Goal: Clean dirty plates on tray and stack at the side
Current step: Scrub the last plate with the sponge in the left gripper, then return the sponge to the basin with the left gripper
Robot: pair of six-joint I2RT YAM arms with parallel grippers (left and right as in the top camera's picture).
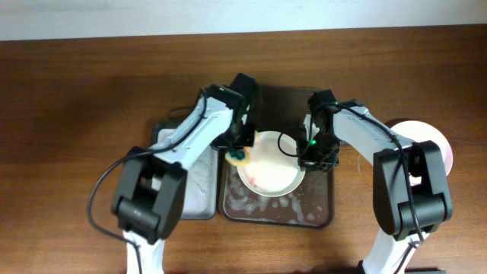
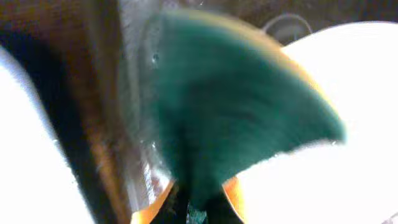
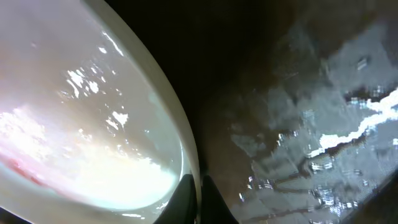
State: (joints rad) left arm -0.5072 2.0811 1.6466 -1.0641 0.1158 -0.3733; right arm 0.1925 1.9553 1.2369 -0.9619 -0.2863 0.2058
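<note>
moving the sponge away from a plate (image 1: pixel 274 171) right now, most likely. holding a green and yellow sponge (image 1: pixel 239 157) in the left fingers (image 1: pixel 237 148), shut tight on it, held above the left rim of that plate. pinching the right rim of the same plate with the right fingers (image 3: pixel 198 194), closed on it, to stop it sliding. sitting over the brown tray (image 1: pixel 278 215), in the middle of the counter (image 1: pixel 68 91). hard to tell if lifted a bit or lying flat. wet and soapy on the tray floor, with white foam along the side nearest the front edge of the counter. not clean yet: showing a faint red smear (image 3: pixel 25 167) inside the plate, seen in the right wrist view. waiting near the right edge of the counter, partly hidden by the right arm, another plate (image 1: pixel 435 135), off the tray, maybe the start of the stack. no third plate to be seen.

next, let go of the sponge in the left tray. keep the right pinch firm, because of all the slippery soap. once white all over, lift the plate by its rim, carry it toward the right edge and set it on top of the other one.
</note>
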